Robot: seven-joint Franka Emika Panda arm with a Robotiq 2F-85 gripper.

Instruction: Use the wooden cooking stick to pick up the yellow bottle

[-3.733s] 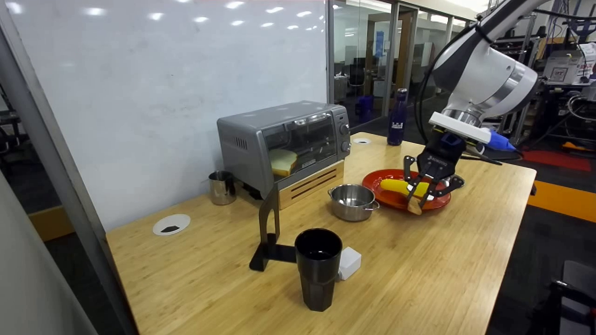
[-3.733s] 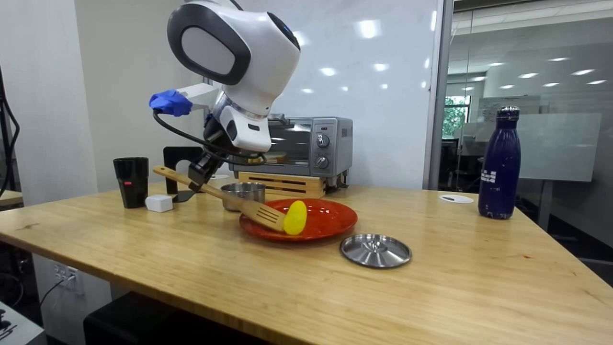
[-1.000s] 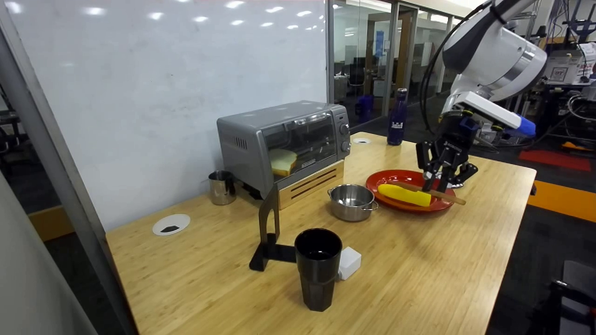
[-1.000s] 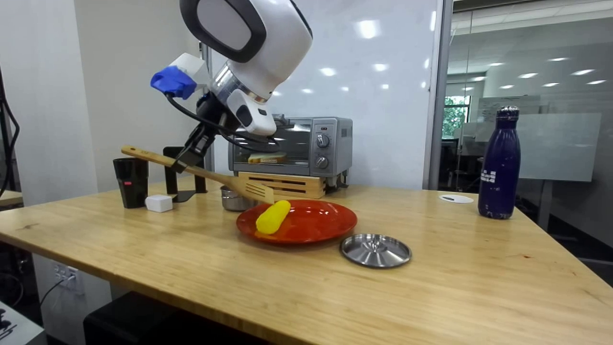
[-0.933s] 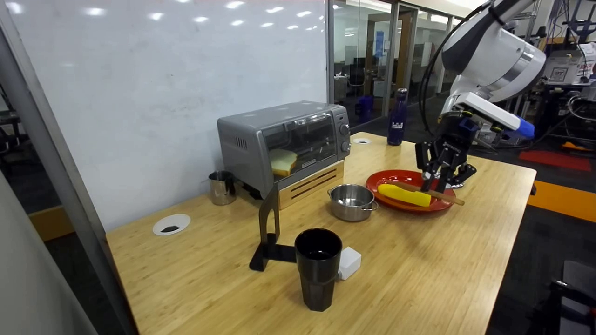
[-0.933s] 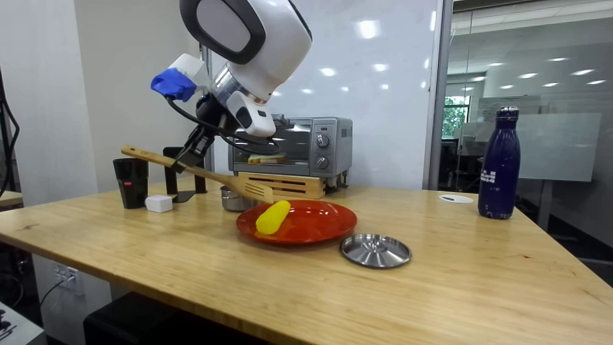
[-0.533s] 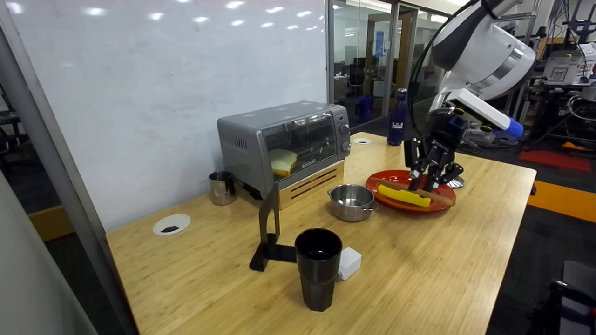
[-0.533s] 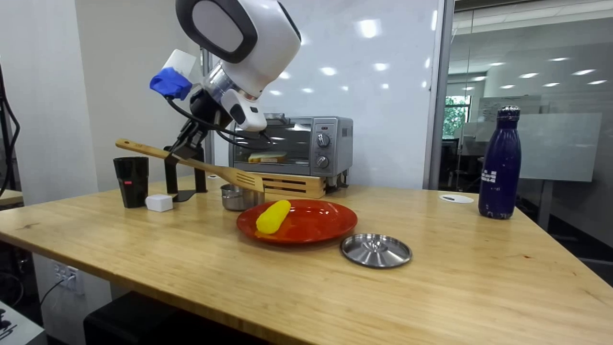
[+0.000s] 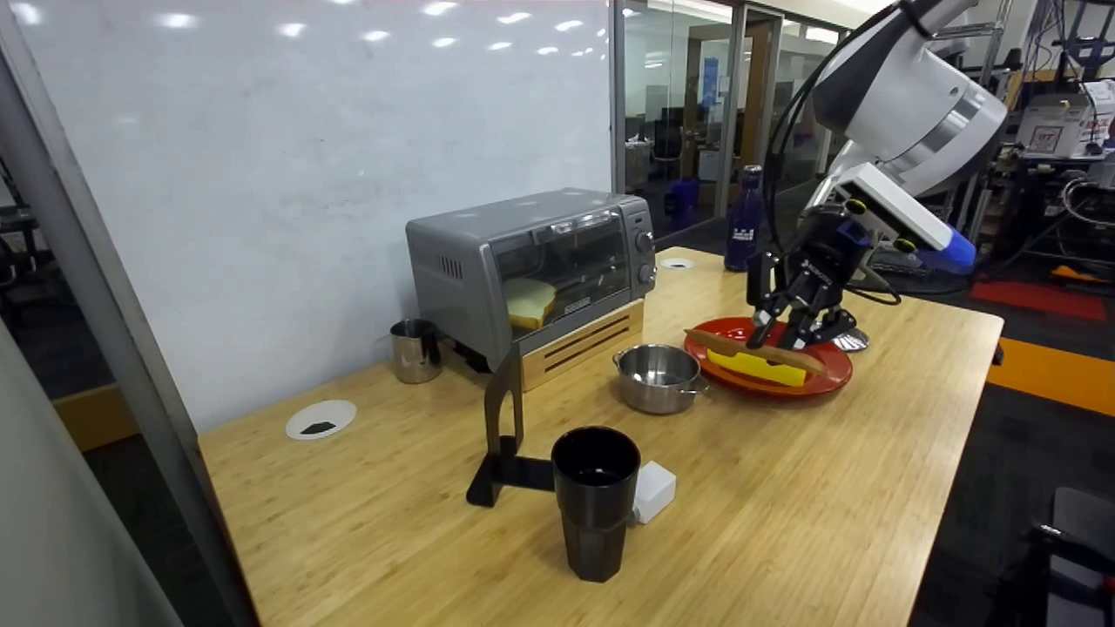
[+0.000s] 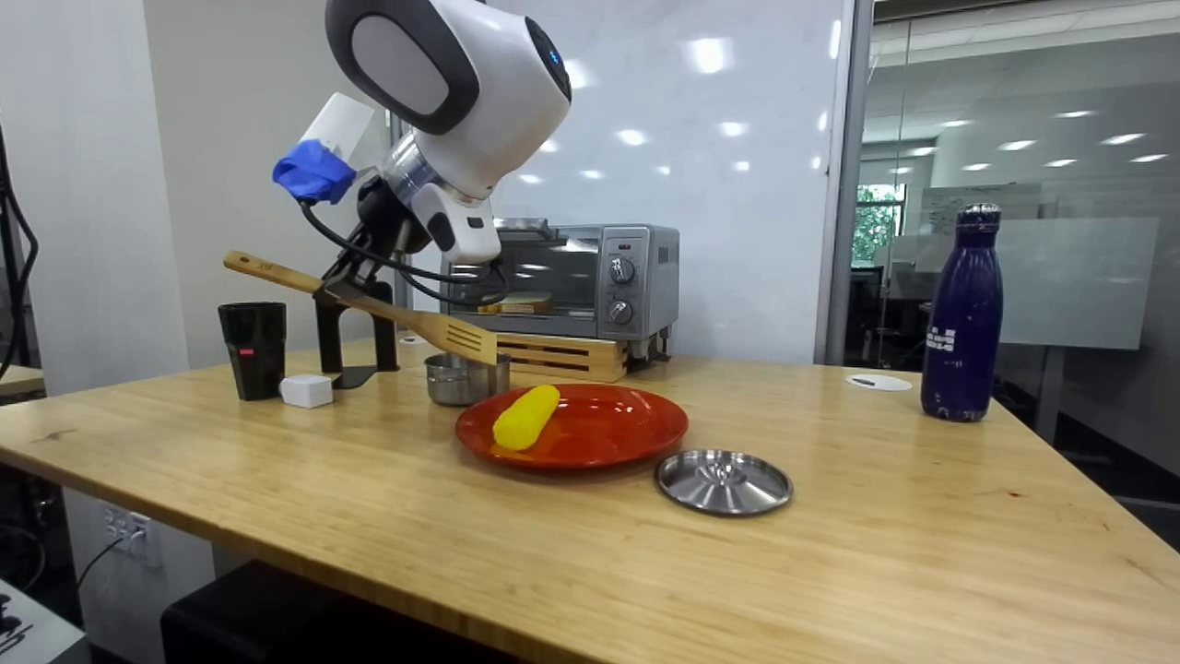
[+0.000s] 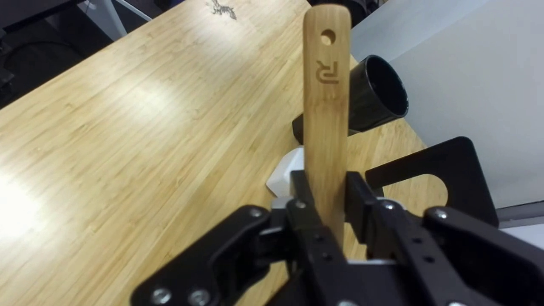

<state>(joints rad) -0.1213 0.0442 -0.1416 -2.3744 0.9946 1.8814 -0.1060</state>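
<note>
- We see the hand (image 11: 326, 187) pinching the wooden cooking stick (image 10: 427, 325) by its handle, pressing from both sides in the wrist view.
- The handle's end, with a round hole and a dark mark, juts out past the hand.
- In an exterior view we find it raised and tilted: handle end high, slotted blade lower, seen in front of the metal pot (image 10: 466, 387).
- The yellow bottle (image 10: 526, 418) lies on its side on the red plate (image 10: 627, 429), toward one edge; we see a gap between it and the blade.
- In both exterior views the red plate rests on the table (image 10: 830, 553), with a metal lid (image 10: 724, 481) just beside it and the metal pot near it.
- The black cup (image 9: 597, 514) stands upright, and the white block (image 9: 658, 489) sits just beside it; whether the two touch, we cannot tell.
- Near them we see a black stand (image 9: 502, 448) with an arched cut-out.
- The toaster oven (image 9: 527, 257) sits on a slatted wooden base (image 9: 583, 344), a slice of bread (image 9: 527, 303) visible behind its glass, a metal cup (image 9: 414, 357) beside it.
- A dark blue bottle (image 10: 963, 323) stands upright, well apart from the red plate.
</note>
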